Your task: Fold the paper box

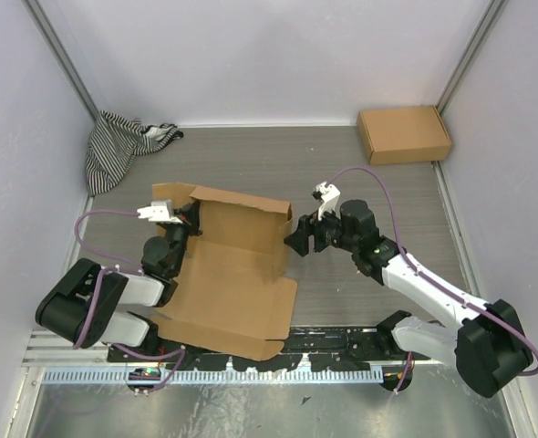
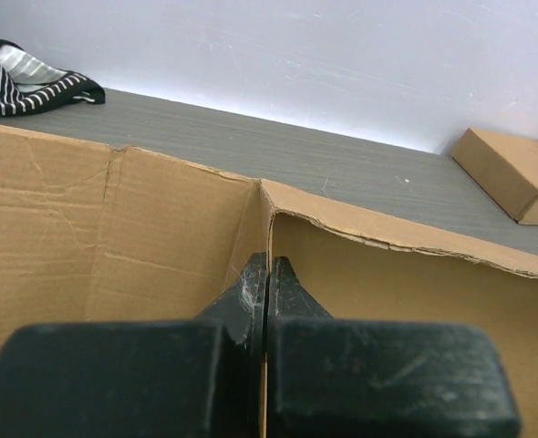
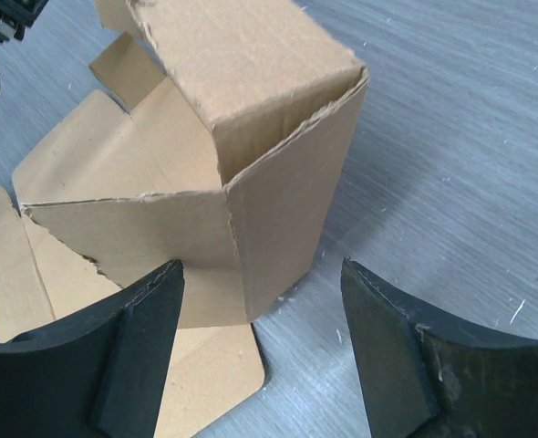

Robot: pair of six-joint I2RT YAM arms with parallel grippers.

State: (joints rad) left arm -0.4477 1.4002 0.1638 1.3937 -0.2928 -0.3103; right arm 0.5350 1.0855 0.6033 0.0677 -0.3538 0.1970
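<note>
The paper box (image 1: 237, 274) is a brown die-cut cardboard sheet lying left of centre, with its far wall and side flaps folded up. My left gripper (image 1: 187, 219) is at the box's far left corner, shut on an upright side flap. In the left wrist view the thin cardboard edge runs between the closed fingers (image 2: 267, 265), with the raised wall (image 2: 160, 228) behind. My right gripper (image 1: 297, 241) is open and empty at the box's far right corner. In the right wrist view its fingers (image 3: 260, 269) straddle the upright corner flap (image 3: 278, 173) without touching it.
A ready-assembled brown cardboard box (image 1: 404, 134) sits at the far right corner and also shows in the left wrist view (image 2: 515, 173). A striped cloth (image 1: 118, 146) lies at the far left. White walls enclose the table; a metal rail (image 1: 251, 374) runs along the near edge.
</note>
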